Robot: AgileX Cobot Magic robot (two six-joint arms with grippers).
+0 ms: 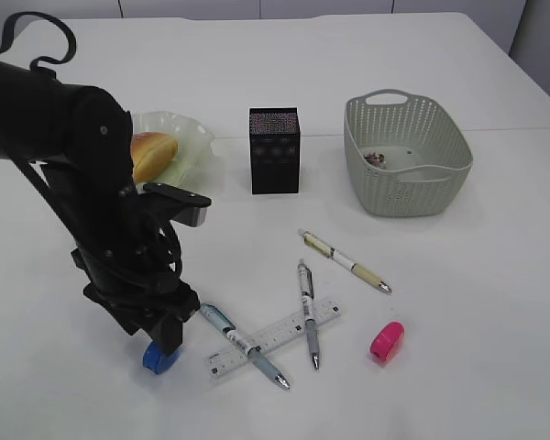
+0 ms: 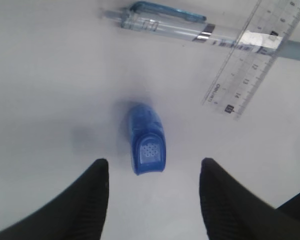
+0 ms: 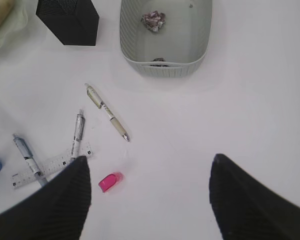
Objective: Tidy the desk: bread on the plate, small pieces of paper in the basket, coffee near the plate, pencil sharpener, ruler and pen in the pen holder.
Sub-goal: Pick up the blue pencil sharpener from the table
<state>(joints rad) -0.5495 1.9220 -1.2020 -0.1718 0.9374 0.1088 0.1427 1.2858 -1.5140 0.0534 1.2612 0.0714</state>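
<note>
Left gripper (image 2: 152, 192) closing, jaws straddling blue sharpener (image 2: 146, 137) near table's (image 1: 495, 367) front edge, not touching. Right gripper (image 3: 150, 192) released, high above pink sharpener (image 3: 110, 181).

I see bare white table on both sides of the small blue plastic pencil sharpener (image 2: 146, 145) between my left fingers (image 2: 92, 192). Past them, a clear blue pen (image 2: 162, 22) and see-through plastic ruler (image 2: 252, 55) lie out of the way.

White tabletop (image 1: 458, 302) under even, soft light, a seam crossing it, pale cabinet panels (image 1: 257, 7) behind, dark strip of floor (image 1: 541, 46) at right
</note>
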